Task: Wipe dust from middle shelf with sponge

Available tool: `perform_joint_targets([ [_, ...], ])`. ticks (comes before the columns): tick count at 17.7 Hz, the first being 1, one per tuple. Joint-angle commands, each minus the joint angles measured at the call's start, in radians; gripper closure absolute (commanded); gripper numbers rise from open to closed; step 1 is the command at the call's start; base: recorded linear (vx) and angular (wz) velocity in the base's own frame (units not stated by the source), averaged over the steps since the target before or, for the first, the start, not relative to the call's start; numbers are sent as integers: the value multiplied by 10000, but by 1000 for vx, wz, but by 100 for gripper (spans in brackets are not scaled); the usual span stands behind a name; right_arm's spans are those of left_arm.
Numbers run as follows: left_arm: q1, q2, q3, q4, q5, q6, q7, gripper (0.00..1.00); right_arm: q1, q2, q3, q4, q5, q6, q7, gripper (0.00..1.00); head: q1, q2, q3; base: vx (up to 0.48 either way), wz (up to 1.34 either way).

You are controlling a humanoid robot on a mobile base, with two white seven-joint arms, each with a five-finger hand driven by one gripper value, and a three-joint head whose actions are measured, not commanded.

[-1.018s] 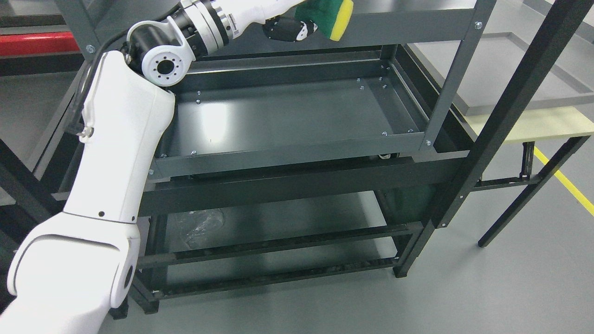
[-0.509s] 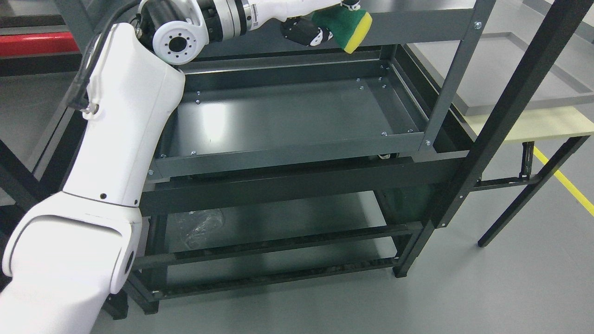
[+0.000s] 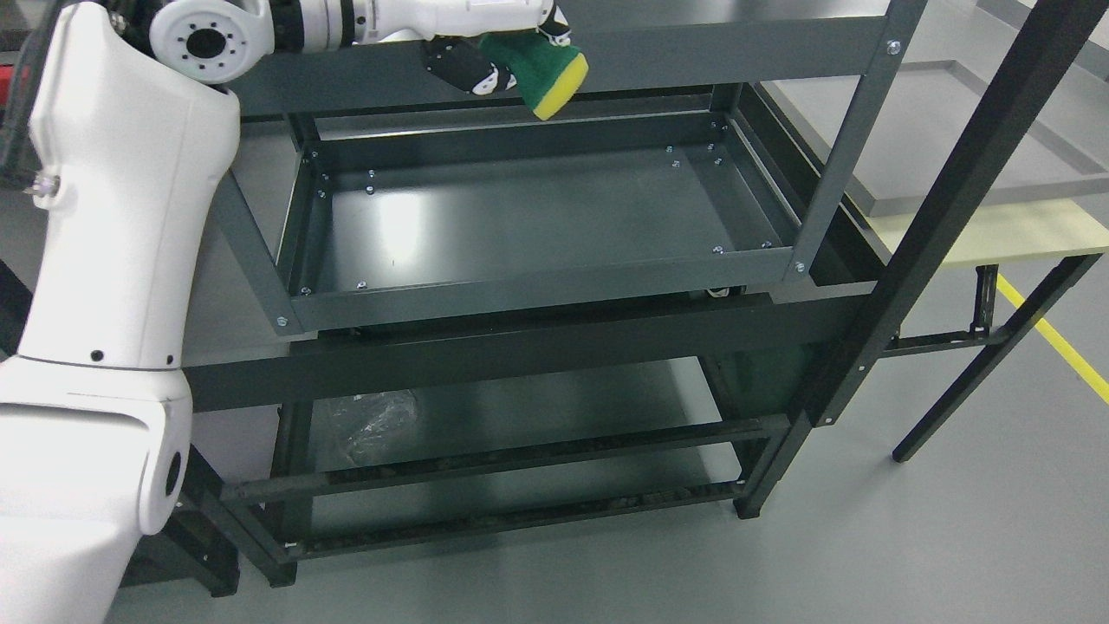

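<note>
My left hand (image 3: 494, 61) reaches in from the upper left and is shut on a green and yellow sponge (image 3: 541, 74). The sponge hangs in front of the top shelf's front rail, above the back half of the middle shelf (image 3: 520, 217), clear of its surface. That shelf is a dark grey metal tray with a raised rim, and a light patch reflects on its left part. The white left arm (image 3: 121, 260) fills the left side of the view. No right hand shows.
A dark upright post (image 3: 853, 130) stands at the rack's right front corner. A black diagonal frame leg (image 3: 944, 208) crosses the right side. The bottom shelf holds a crumpled clear plastic bag (image 3: 377, 420). A pale table (image 3: 996, 230) stands to the right.
My left arm has swung left and the hand with the sponge has moved left and slightly down along the top shelf's front rail, uncovering the middle shelf's left edge.
</note>
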Motion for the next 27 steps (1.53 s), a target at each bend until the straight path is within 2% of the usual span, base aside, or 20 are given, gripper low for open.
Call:
perform_joint_targets([
  [1,-63,1795,659,-726,933,-18,-670,93,-11,-175,0,-174,2,722,-1,0,0,0,0,0,0],
  [7,-2,2946,505,-988,2269,-18,-1470,91,4,-175,0,-174,2,722,-1,0,0,0,0,0,0],
  [9,29,2795,475,-973,2270,-18,-1454,91,-11,-175,0,-174,2,722,-1,0,0,0,0,0,0],
  [10,29,2627,459,-973,2240,-18,-1409,91,-11,-175,0,-174,2,722,-1,0,0,0,0,0,0],
  [13,75,1311,154,-729,1981,-18,-1134,93,-11,-175,0,-174,2,722,-1,0,0,0,0,0,0],
  [16,-200,-178,122,495,235,-18,457,93,-11,-175,0,-174,2,722,-1,0,0,0,0,0,0],
  [19,-34,-1039,274,899,214,-18,1382,93,4,-175,0,-174,2,722,-16,0,0,0,0,0,0],
  [20,317,-1434,457,914,807,-4,1520,92,4,-175,0,-174,2,737,-1,0,0,0,0,0,0],
  [24,1117,-1434,598,791,3630,810,1613,92,-11,-175,0,-174,2,737,-1,0,0,0,0,0,0],
  [27,1500,-1434,-227,792,5654,841,2210,92,4,-175,0,-174,2,722,-1,0,0,0,0,0,0],
])
